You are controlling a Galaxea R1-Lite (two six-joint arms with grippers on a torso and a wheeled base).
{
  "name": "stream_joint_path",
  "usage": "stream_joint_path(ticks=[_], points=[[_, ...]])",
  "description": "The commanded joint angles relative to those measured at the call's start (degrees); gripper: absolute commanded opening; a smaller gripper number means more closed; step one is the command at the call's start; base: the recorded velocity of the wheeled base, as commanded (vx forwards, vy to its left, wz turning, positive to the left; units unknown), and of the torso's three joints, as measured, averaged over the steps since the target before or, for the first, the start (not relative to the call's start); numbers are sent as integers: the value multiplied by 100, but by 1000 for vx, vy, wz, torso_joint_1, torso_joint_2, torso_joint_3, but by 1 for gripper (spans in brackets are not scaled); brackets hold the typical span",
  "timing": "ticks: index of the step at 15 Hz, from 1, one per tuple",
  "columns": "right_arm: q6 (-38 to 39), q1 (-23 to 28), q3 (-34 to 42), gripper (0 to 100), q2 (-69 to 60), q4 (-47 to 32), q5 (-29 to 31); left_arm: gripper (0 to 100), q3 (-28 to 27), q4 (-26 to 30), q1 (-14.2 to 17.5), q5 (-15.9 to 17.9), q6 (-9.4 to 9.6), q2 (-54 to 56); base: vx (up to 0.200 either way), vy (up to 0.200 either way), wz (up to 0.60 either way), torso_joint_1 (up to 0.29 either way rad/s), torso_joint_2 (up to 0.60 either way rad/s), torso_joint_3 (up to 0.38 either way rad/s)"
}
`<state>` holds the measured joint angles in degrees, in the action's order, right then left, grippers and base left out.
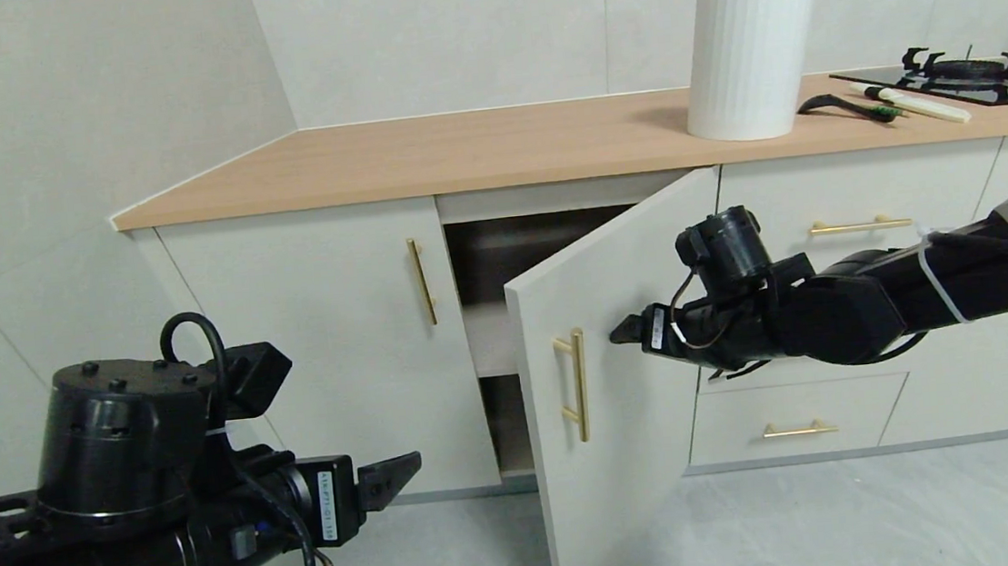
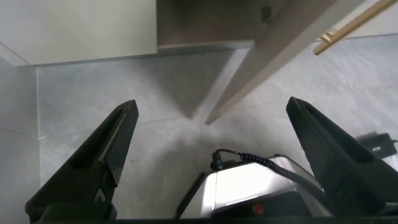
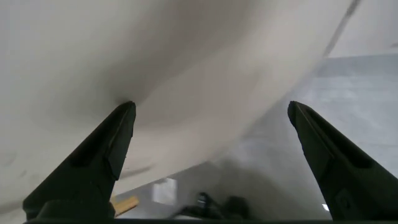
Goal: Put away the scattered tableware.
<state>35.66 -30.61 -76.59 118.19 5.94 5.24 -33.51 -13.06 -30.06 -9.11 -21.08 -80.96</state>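
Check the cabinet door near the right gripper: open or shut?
Open. The cabinet door is swung out from its frame, exposing a shelf inside; the right gripper sits near its handle.

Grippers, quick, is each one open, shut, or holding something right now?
Left gripper: open, holding nothing.
Right gripper: open, holding nothing, close to the open cabinet door.
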Motion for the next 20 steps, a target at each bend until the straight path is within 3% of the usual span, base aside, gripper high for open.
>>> stream_joint_path(ticks=[1, 6, 8, 13, 20], points=[[143, -103, -14, 100, 126, 162, -6, 100, 3, -4, 0, -3, -2, -8, 0, 0, 0, 0, 0, 0], [776, -173, -418, 100, 697, 962, 249, 100, 3, -13, 0, -3, -2, -17, 0, 0, 0, 0, 0, 0], [1224, -147, -936, 100, 1031, 962, 530, 100, 3, -13, 0, -3, -2, -17, 0, 0, 0, 0, 0, 0], [1514, 73, -1815, 100, 1664, 953, 935, 100, 3, -13, 0, 5, -2, -25, 0, 0, 0, 0, 0, 0], [1532, 556, -2738, 100, 2305, 918, 1049, 100, 11, -13, 0, 5, -10, -113, 0, 0, 0, 0, 0, 0]])
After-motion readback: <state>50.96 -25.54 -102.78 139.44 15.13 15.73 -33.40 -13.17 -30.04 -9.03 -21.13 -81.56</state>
